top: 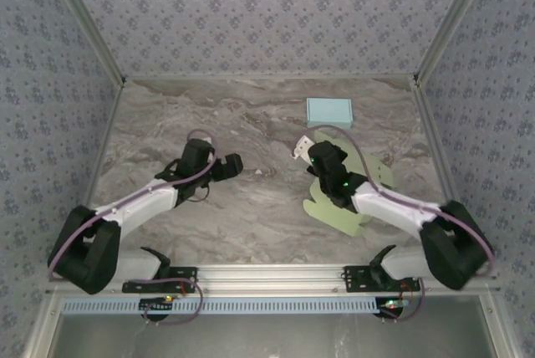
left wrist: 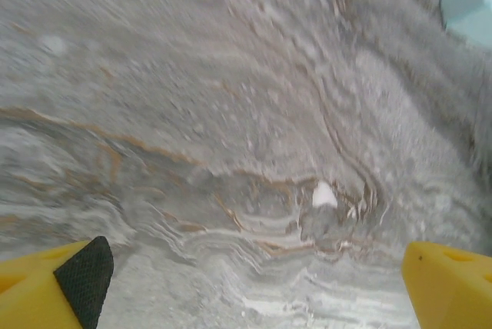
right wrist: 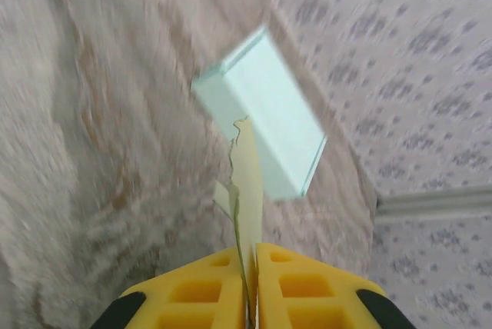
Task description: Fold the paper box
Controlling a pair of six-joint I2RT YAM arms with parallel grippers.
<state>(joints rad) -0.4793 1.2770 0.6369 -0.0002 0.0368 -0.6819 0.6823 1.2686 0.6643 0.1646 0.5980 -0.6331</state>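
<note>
The paper box (top: 344,201) is a flat, pale green cut-out sheet lying on the marble table under my right arm, right of centre. One edge of it is lifted, and my right gripper (top: 306,149) is shut on that flap. In the right wrist view the thin sheet (right wrist: 248,179) stands on edge, pinched between the yellow fingers (right wrist: 207,298). My left gripper (top: 235,163) hovers over bare table at centre left, away from the sheet. Its yellow fingers (left wrist: 54,287) stand wide open with nothing between them.
A folded light blue box (top: 328,112) sits at the back right of the table, just beyond the right gripper, and appears again as a blue box (right wrist: 265,114) in the right wrist view. Patterned walls (top: 267,15) close in the table on three sides.
</note>
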